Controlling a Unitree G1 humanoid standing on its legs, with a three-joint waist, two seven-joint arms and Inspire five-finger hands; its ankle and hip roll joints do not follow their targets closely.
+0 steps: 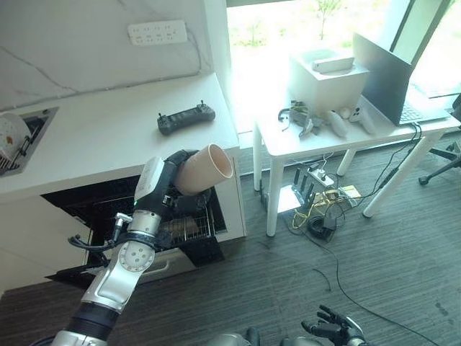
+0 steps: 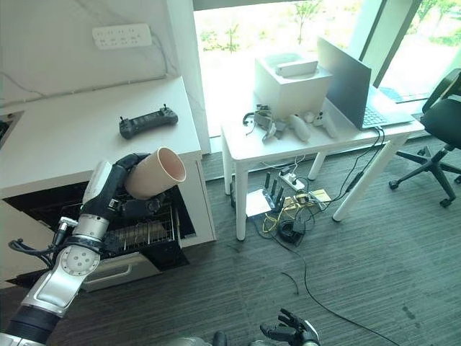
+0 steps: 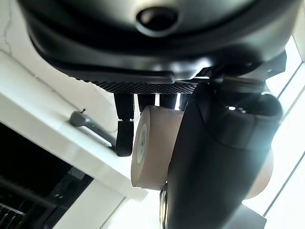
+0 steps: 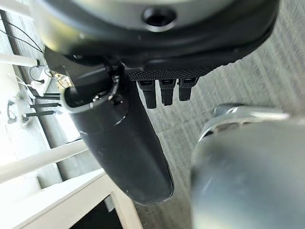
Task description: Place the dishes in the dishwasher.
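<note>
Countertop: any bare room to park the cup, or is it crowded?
The white countertop is bare between the sink and the black controller, and along its front edge above the open dishwasher. The left robot hand holds the beige cup there. The white desk is crowded.

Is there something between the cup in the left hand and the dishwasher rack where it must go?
Nothing visible blocks it. The left hand holds the beige cup just in front of the counter edge, directly above the pulled-out dishwasher rack, with open space below the cup.
</note>
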